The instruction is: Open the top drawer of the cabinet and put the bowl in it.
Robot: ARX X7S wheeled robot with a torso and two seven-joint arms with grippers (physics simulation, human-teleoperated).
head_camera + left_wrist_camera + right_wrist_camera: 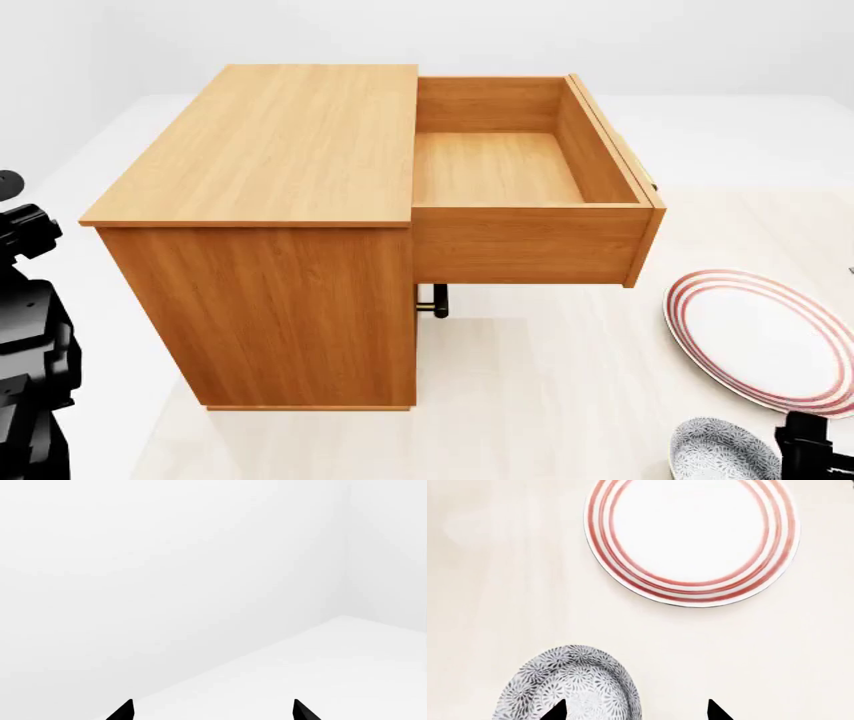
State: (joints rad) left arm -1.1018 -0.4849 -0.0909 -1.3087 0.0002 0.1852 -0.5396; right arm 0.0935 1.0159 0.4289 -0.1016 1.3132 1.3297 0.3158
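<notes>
The orange-brown cabinet [267, 200] stands on the pale floor. Its top drawer [501, 165] is pulled far out and shows nothing inside. The speckled grey-blue bowl [721, 452] sits on the floor near the view's lower right. In the right wrist view the bowl [570, 685] lies under my right gripper [635, 711], which is open. One fingertip [555, 711] is over the bowl's inside and the other is past its rim, over bare floor. My left gripper [213, 711] is open, and its wrist view shows only white wall and floor.
A flat white plate with red rings [767, 335] lies on the floor beside the bowl, right of the drawer. A lower drawer's handle [434, 300] shows under the open drawer. My left arm [27, 330] hangs left of the cabinet.
</notes>
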